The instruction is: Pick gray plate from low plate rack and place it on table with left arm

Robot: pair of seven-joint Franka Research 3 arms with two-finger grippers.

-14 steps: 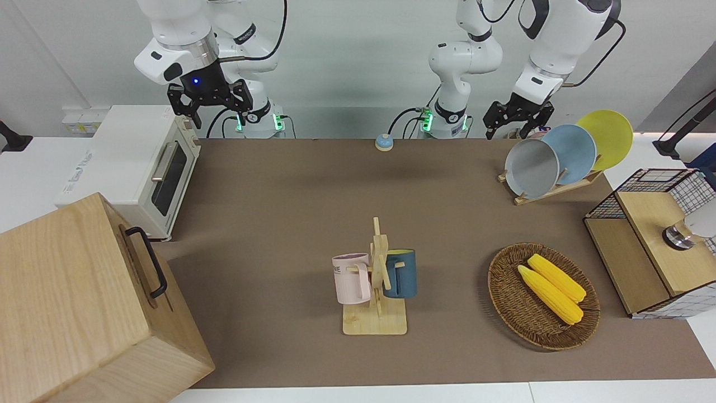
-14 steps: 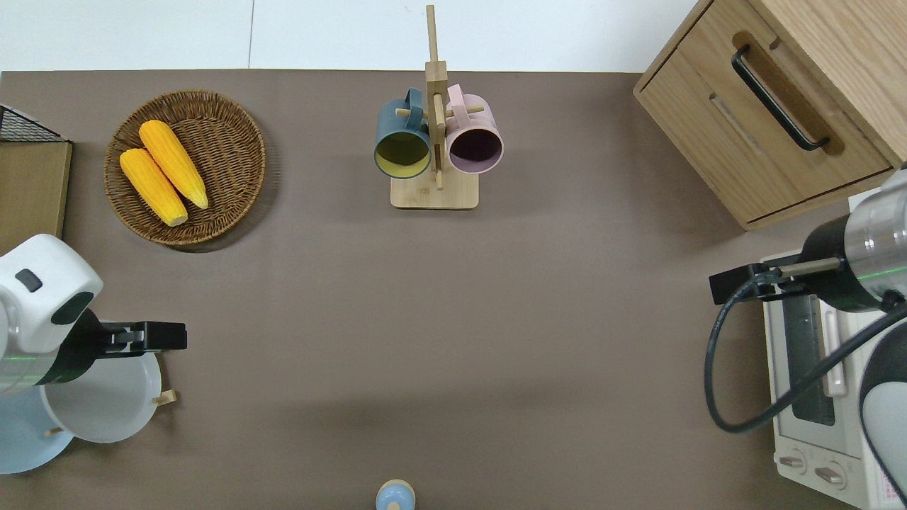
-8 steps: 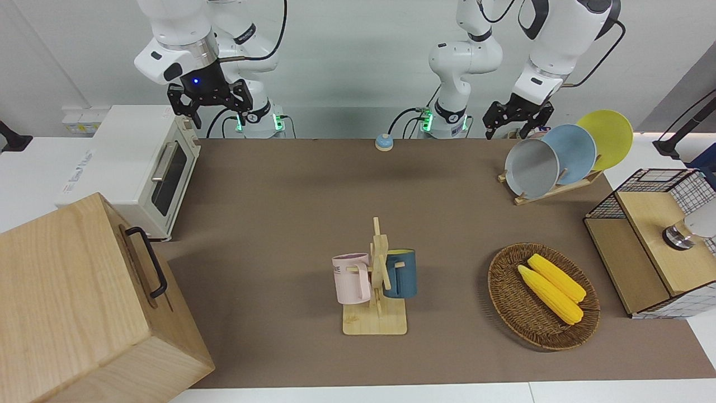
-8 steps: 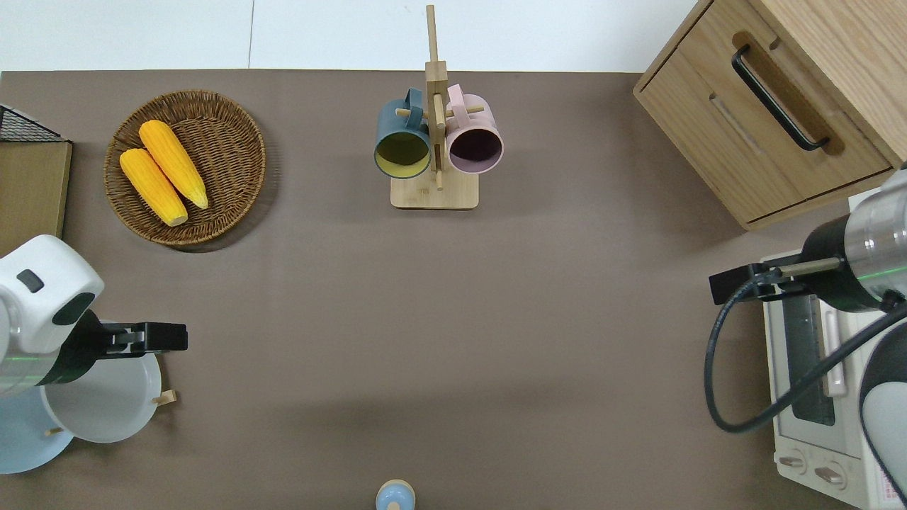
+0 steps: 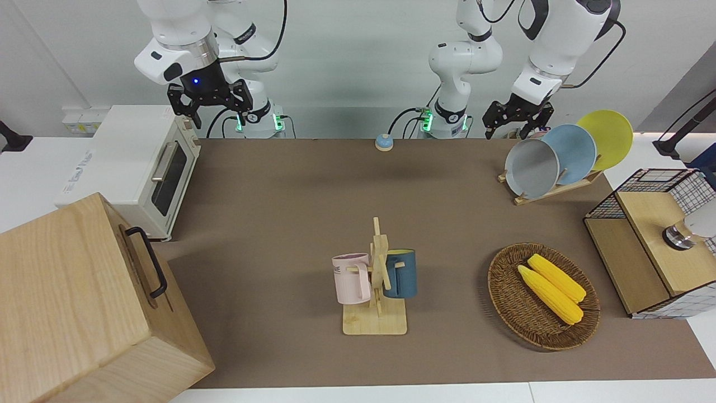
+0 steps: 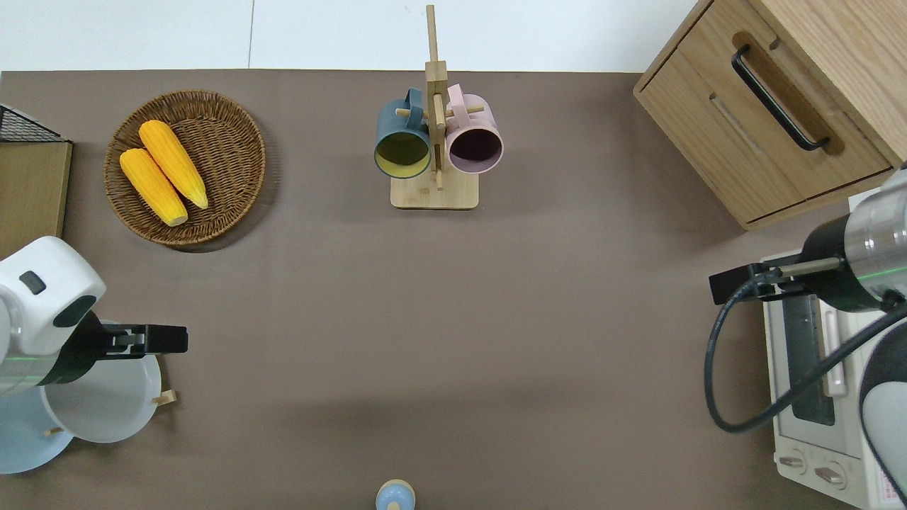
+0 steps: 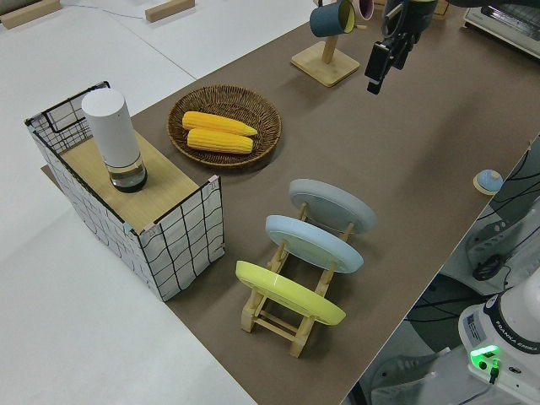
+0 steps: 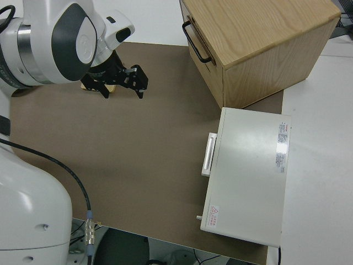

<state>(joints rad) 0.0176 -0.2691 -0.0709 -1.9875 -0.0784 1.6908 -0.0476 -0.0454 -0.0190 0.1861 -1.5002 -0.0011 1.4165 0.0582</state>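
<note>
Gray plate (part-hidden under left tool)

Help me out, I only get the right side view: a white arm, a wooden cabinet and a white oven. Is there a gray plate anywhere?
Observer: Yes. The gray plate stands on edge in the low plate rack, at the left arm's end of the table.
Visitor: Is it alone in there?
Observer: No. A light-blue plate and a yellow plate stand in the other slots.
Visitor: Is anything holding the gray one?
Observer: Not yet. The left gripper hangs open over its upper rim, apparently without touching it.
</note>
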